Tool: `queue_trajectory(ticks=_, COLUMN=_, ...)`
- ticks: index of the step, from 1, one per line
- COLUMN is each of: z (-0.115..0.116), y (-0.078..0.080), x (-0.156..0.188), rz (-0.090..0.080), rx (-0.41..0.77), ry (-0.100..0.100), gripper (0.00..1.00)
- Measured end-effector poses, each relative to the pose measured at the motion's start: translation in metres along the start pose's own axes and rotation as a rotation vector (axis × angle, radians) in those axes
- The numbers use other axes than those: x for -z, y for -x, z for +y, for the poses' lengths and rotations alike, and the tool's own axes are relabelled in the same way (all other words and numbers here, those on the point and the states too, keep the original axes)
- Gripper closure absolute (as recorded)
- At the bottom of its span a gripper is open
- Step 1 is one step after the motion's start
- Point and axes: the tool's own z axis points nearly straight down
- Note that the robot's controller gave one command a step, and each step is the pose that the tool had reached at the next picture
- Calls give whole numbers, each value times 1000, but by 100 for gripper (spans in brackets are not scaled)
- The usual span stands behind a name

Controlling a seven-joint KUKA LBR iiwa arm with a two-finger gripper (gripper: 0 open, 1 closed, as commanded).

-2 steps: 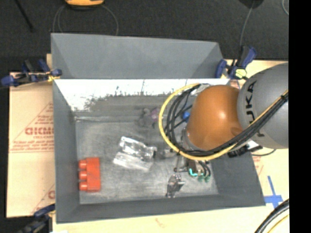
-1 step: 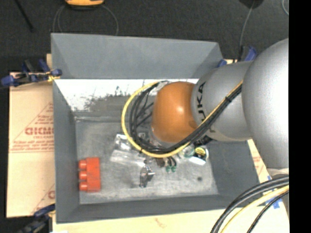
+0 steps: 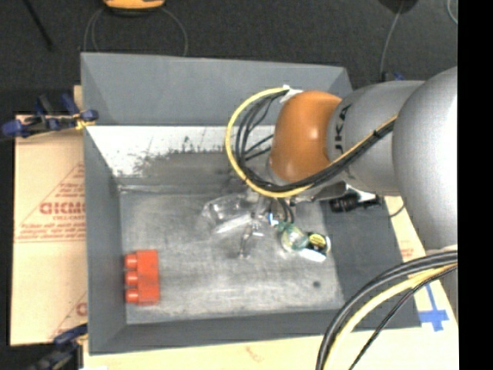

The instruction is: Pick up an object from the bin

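My gripper (image 3: 245, 228) hangs low over the middle of the bin floor, just below the orange wrist cover. Close to its right lies a small round thing (image 3: 303, 243) with a green ring, a white body and a yellow patch, apart from the gripper as far as I can tell. A red block (image 3: 142, 277) with three round studs on its left side lies flat in the bin's near left corner, well away from the gripper.
The arm and its cable loops cover the bin's back right part. The sloped grey walls close in on all sides. Bare floor stretches between the red block and the gripper.
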Motion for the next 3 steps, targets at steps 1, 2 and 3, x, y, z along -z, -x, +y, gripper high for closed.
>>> queue_trajectory(ticks=1, z=12, y=-2, x=21, rz=-2, rx=287, ry=0, gripper=0)
queue_trajectory(ticks=2, z=17, y=14, x=-23, rz=-6, rx=421, ry=2, gripper=0)
queue_trajectory(ticks=3, z=7, y=6, x=-22, rz=-27, rx=724, ry=-2, gripper=0)
